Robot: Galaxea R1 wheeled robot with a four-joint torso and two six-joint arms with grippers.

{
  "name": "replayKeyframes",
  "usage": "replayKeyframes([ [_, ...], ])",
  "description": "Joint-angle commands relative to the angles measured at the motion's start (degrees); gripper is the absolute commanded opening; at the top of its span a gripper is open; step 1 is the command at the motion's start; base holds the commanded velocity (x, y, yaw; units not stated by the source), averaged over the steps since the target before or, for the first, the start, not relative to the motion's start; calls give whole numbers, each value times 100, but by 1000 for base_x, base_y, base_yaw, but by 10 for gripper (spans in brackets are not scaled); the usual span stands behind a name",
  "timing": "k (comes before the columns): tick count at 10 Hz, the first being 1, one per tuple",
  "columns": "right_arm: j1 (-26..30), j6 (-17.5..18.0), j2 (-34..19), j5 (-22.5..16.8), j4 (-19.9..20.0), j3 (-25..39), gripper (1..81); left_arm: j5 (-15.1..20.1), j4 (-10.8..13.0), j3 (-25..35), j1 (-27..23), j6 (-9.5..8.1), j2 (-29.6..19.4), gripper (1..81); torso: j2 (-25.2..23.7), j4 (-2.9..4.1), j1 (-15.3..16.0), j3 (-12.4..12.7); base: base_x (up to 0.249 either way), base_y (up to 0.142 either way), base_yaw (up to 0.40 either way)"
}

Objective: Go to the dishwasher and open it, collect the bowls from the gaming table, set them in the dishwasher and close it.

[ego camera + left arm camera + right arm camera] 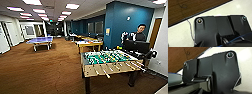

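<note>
Because the robot stands in an open games room with no dishwasher or blue bowl in sight, this entry reads as a driving stage, judged early in the task. Landmark: table-football table [111,62], green field, pale wooden side, chrome rods with handles, dark legs, on brown carpet [45,72]. Beyond it, toward the teal wall [125,22]: the gaming table [89,43], pale top with yellow edging, small coloured items on it too blurred to name. Far off to its left: blue table-tennis table [40,40]. Just behind it: a person [139,33] at a dark control rig. Both wrist cameras look down past the robot's dark plates at carpet and a pale surface; each claw's opening cannot be told, nor any load.
</note>
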Motion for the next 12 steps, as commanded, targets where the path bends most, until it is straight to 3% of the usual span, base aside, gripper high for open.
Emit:
replayKeyframes([
  [1,325,14,-24,-271,12,20,811,264,-25,-27,-322,16,-31,811,0,0,0,0,0,0,349],
  [12,316,14,-50,-271,3,20,811,309,-33,-27,-322,16,-5,811,0,0,-2,0,0,0,330],
])
